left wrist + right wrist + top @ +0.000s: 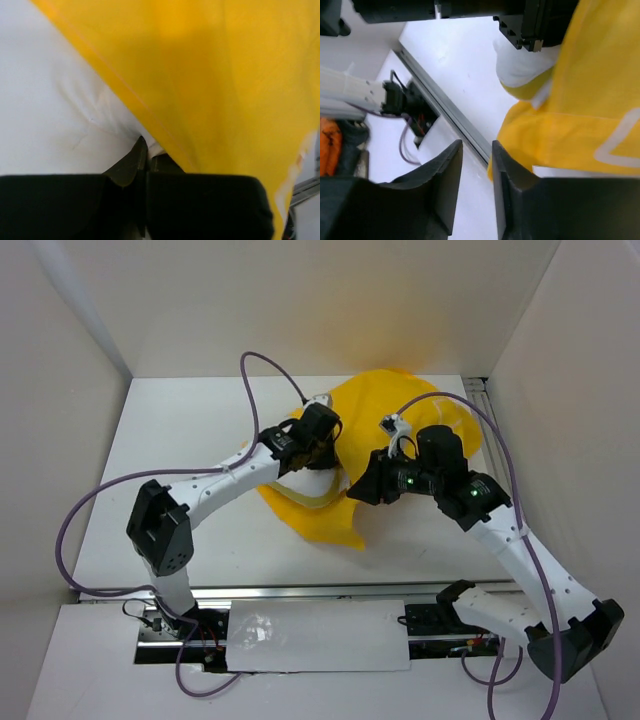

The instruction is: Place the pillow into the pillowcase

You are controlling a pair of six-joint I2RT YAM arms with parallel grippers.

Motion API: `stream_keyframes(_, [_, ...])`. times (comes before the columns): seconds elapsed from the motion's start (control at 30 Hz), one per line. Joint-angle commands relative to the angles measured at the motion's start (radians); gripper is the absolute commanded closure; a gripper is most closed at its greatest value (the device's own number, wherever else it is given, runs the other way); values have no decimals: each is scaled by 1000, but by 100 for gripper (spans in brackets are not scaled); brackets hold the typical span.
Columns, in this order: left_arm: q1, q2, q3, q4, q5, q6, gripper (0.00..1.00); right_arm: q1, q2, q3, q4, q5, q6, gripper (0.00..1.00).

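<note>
The yellow pillowcase lies bunched at the back middle of the table, and the pillow is mostly hidden inside it in the top view. In the left wrist view the white pillow fills the left side and the pillowcase drapes over it on the right. My left gripper is shut, pinching a white corner of the pillow at the case's edge. The right wrist view shows that white corner below the left gripper, with the pillowcase around it. My right gripper is open and empty, just beside the case's near edge.
A metal rail runs along the table's near edge, with cables and mounts beyond it. White walls close in the left, back and right sides. Purple cables loop over both arms.
</note>
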Motion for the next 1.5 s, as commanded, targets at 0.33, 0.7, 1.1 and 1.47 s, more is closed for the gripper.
stream_keyframes(0.33, [-116, -356, -435, -23, -112, -1, 13, 25, -2, 148, -205, 375, -63, 18])
stream_keyframes(0.7, [287, -375, -330, -181, 3, -40, 0, 80, 517, 386, -7, 656, -237, 20])
stream_keyframes(1.1, [504, -237, -326, -82, 173, 55, 0, 73, 1051, 656, 22, 758, -277, 20])
stream_keyframes(1.47, [564, -311, -493, -17, 249, 68, 0, 175, 721, 47, 166, 546, -56, 20])
